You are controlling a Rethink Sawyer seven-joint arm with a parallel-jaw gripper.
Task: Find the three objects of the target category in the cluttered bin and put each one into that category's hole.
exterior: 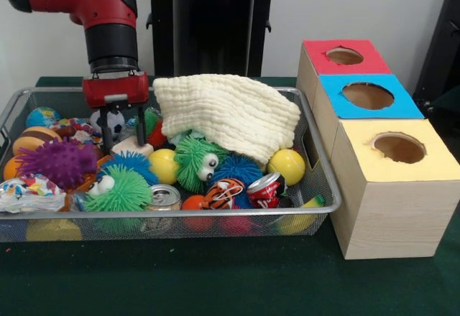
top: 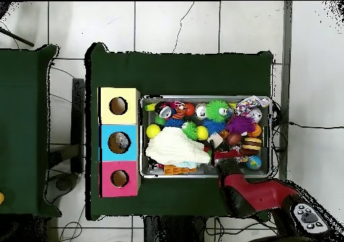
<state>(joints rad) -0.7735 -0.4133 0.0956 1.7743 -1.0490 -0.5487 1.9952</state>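
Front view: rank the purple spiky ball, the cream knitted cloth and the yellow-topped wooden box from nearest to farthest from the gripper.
1. Purple spiky ball: in the bin, just below and left in the picture of the gripper.
2. Cream knitted cloth: draped over the clutter, to the gripper's picture right.
3. Yellow-topped wooden box: outside the bin, far picture right.

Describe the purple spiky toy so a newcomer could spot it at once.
Start at the bin, the silver mesh basket beside three boxes. At the end farthest from the boxes lies the purple spiky ball. Its neighbours are green and blue with eyes; it alone is purple.
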